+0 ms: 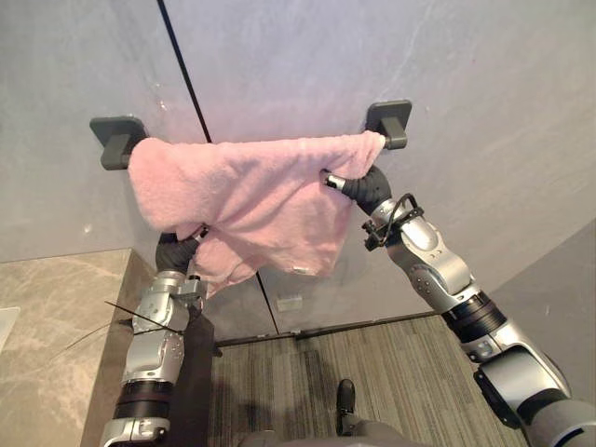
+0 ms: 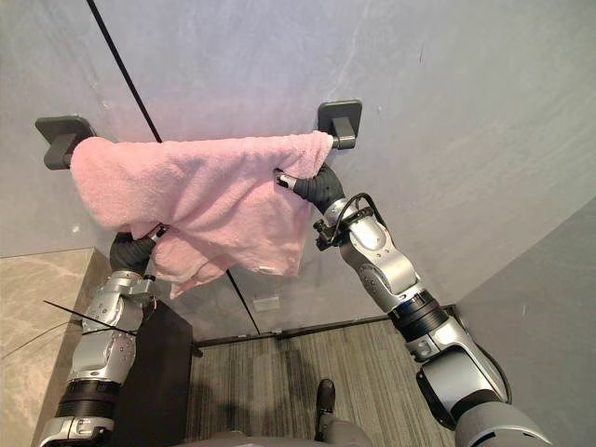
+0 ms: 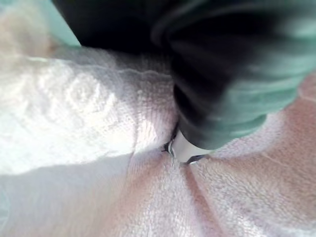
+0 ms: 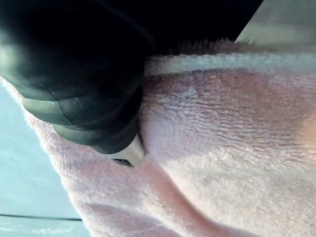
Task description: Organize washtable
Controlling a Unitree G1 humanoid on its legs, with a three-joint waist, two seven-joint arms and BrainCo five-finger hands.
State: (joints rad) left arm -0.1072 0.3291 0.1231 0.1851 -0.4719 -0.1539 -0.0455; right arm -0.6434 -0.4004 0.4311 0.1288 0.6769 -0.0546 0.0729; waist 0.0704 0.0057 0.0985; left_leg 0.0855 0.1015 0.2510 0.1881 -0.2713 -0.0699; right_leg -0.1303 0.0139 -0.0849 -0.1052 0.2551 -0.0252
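Left eye view: pink towel (image 1: 251, 200) hangs over a rail btwn two dark wall brackets (image 1: 116, 140), fluffy, bunched up & uneven. My left hand (image 1: 175, 250) is tucked under its low edge, my right hand (image 1: 368, 186) behind its right end. Both hands' fingers are hidden in cloth, so I can't tell if they grip.

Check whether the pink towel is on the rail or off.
On: the pink towel drapes over the rail between two dark wall brackets, bunched unevenly.
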